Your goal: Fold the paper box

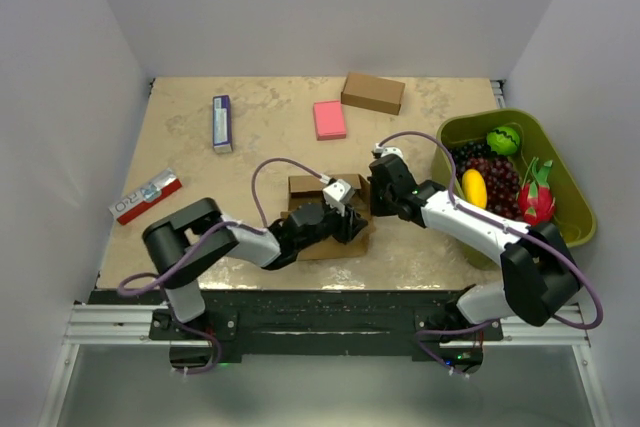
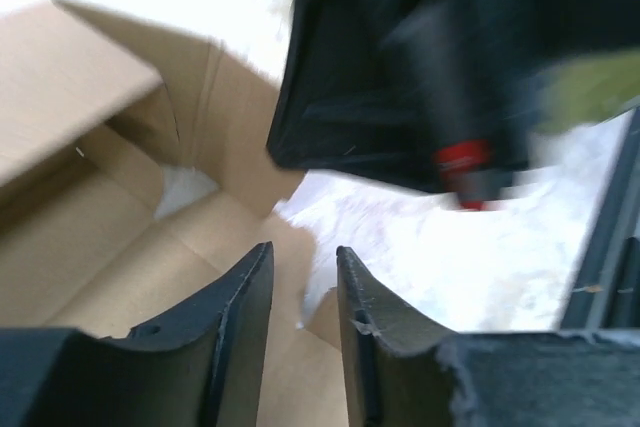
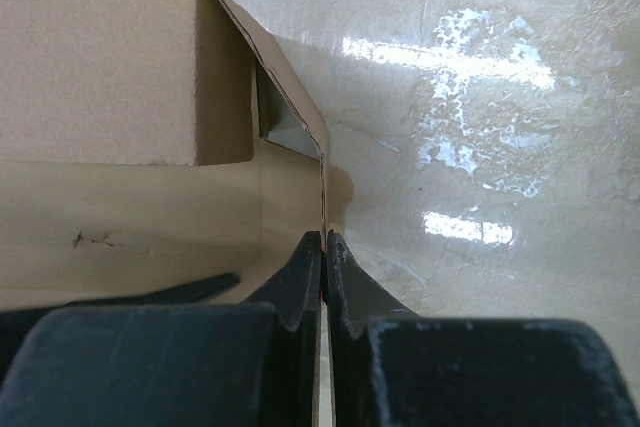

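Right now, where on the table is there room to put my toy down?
The widest bare patch lies between the purple box and the pink block. The far left corner, beyond the red pack, is bare too. The middle is crowded: the left gripper and right gripper meet at the paper box.

**Both arms at the carton in mid-frame**

The paper box (image 1: 306, 187) is seen partly folded at the centre of the frame, on a beige table (image 1: 270, 127). It is met from the lower left by the left gripper (image 1: 350, 219) and from the right by the right gripper (image 1: 375, 205); how the jaws stand cannot be made out. Above it, a pink block (image 1: 329, 119) and a closed brown box (image 1: 372, 93) are laid. A purple-and-white carton (image 1: 222, 123) is found at upper left, a red-and-white packet (image 1: 146, 195) at left. A green bin (image 1: 560, 162) of fruit is placed at right.
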{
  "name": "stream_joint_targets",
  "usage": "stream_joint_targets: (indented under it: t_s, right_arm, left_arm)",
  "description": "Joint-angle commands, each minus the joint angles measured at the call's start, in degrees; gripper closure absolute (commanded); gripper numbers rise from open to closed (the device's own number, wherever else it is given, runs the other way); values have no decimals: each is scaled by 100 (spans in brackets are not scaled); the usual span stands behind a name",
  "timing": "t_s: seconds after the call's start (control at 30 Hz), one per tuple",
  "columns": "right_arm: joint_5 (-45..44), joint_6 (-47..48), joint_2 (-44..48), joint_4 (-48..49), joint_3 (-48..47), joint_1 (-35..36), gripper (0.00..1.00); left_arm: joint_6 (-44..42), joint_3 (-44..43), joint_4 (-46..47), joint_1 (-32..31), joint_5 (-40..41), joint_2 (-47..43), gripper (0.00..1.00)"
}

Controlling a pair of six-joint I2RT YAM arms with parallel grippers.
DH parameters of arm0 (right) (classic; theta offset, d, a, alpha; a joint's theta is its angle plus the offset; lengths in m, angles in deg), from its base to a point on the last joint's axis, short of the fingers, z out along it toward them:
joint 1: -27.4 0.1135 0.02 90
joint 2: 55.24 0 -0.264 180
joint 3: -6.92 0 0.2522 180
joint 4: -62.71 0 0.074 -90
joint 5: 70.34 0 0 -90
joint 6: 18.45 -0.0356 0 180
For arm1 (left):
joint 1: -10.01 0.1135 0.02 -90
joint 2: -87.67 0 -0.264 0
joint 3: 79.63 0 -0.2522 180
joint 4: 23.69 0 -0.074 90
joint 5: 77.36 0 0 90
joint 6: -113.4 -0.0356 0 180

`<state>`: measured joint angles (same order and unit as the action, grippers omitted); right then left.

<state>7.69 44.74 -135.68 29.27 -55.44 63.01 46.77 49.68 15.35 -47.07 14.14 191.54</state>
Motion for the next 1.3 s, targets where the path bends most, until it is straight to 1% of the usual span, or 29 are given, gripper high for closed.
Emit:
stream_joint_targets:
  t_s: [0.0, 0.03, 0.1, 0.13, 0.17, 0.2, 0.23, 0.27, 0.3, 0.33, 0.37, 0.4, 0.47, 0.5, 0.6, 0.67, 0.83, 0.97, 1.03, 1.27]
  right_arm:
    - [-192, -70, 169, -132, -62, 16, 100]
    - [-192, -53, 178, -132, -62, 16, 100]
    - [-183, -53, 170, -132, -80, 16, 100]
    - [-183, -44, 152, -115, -71, 16, 100]
    - [-175, -44, 161, -115, -71, 16, 100]
    - [-166, -44, 143, -106, -62, 16, 100]
    - [-174, -53, 143, -97, -62, 16, 100]
    - [-166, -44, 152, -89, -53, 16, 100]
    - [-157, -44, 161, -88, -53, 16, 100]
    - [-157, -35, 178, -97, -53, 16, 100]
    - [-157, -44, 187, -97, -62, 16, 100]
    - [-157, -35, 196, -106, -62, 16, 100]
    - [-166, -26, 196, -97, -62, 16, 100]
    - [-166, -26, 196, -97, -71, 16, 100]
    - [-130, -35, 178, -80, -80, 16, 100]
    - [-113, -17, 161, -71, -71, 16, 100]
    - [-113, -18, 196, -80, -62, 24, 100]
    - [-113, -17, 187, -97, -79, 24, 100]
    - [-113, -26, 196, -106, -88, 16, 100]
    - [-96, -26, 196, -106, -115, 24, 100]
  left_arm:
    - [-158, 317, -427, -23, 193, -1113, 62]
    - [-158, 474, -724, -14, 245, -1515, 61]
    - [-210, 581, -1146, 12, 561, -1965, 56]
    - [-228, 555, -1697, 56, 693, -2385, 53]
    - [-202, 485, -2007, 135, 755, -2572, 45]
    - [-141, 398, -2341, 458, 695, -2722, 43]
    - [-53, 232, -2892, 626, 633, -2984, 40]
    - [69, 186, -3106, 819, 519, -3109, 34]
    - [97, 151, -3300, 1117, 544, -3232, 32]
    - [88, 81, -3615, 1198, 640, -3468, 30]
    - [62, 80, -3731, 1251, 955, -3584, 25]
    - [27, 89, -3811, 1330, 1062, -3680, 23]
    - [18, 124, -3952, 1480, 1090, -3813, 18]
    - [35, 133, -3987, 1681, 1037, -3796, 18]
    - [132, 168, -3953, 2050, 704, -3620, 17]
    - [219, 265, -3637, 2165, 397, -3454, 17]
    - [378, 326, -3146, 2420, 202, -2962, 20]
    - [484, 371, -2854, 2526, 35, -2741, 27]
    - [484, 370, -2793, 2544, -18, -2636, 34]
    - [563, 642, -2713, 2544, -106, -2609, 45]
